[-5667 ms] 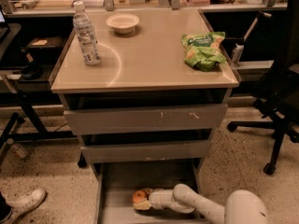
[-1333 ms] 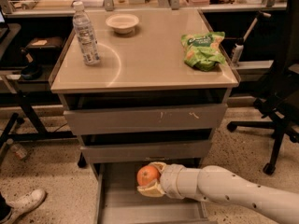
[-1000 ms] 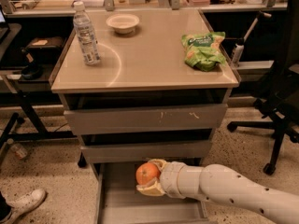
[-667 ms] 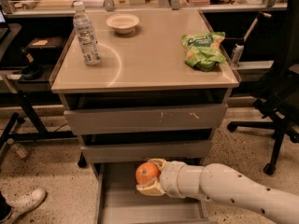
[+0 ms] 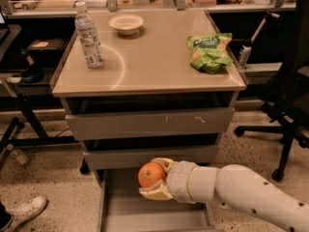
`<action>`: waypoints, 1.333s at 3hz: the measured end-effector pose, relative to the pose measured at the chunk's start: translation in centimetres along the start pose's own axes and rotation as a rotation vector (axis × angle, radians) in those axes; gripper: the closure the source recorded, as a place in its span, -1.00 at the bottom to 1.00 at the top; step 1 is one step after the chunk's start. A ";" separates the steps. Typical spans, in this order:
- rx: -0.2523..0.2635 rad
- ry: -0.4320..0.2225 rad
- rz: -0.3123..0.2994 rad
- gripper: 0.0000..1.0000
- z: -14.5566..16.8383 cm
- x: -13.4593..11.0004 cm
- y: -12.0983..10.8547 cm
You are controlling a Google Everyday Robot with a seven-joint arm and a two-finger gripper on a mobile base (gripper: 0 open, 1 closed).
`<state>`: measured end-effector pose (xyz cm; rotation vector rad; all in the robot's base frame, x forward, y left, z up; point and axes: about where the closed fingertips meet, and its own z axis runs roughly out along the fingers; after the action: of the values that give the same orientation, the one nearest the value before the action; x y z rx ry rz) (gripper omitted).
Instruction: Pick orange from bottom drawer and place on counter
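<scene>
The orange (image 5: 151,174) is round and smooth and sits between the pale fingers of my gripper (image 5: 155,179), which is shut on it. I hold it above the open bottom drawer (image 5: 145,212), just in front of the middle drawer's front. My white arm (image 5: 251,197) comes in from the lower right. The counter (image 5: 154,62) is the beige top of the cabinet, well above the orange.
On the counter stand a water bottle (image 5: 89,36) at the left, a white bowl (image 5: 126,24) at the back and a green snack bag (image 5: 209,51) at the right. An office chair (image 5: 289,91) stands to the right. A shoe (image 5: 21,213) is at lower left.
Since 5.7 s ago my gripper has lifted the orange off the drawer floor to above the drawer. Over the last second it has kept rising.
</scene>
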<state>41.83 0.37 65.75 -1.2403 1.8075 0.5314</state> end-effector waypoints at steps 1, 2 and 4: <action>0.025 -0.029 -0.046 1.00 -3.0 -3.2 0.1; 0.025 -0.029 -0.046 1.00 -3.0 -3.2 0.1; 0.055 -0.076 -0.129 1.00 -6.4 -9.4 -0.7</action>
<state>41.15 0.37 77.13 -1.2723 1.6559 0.4475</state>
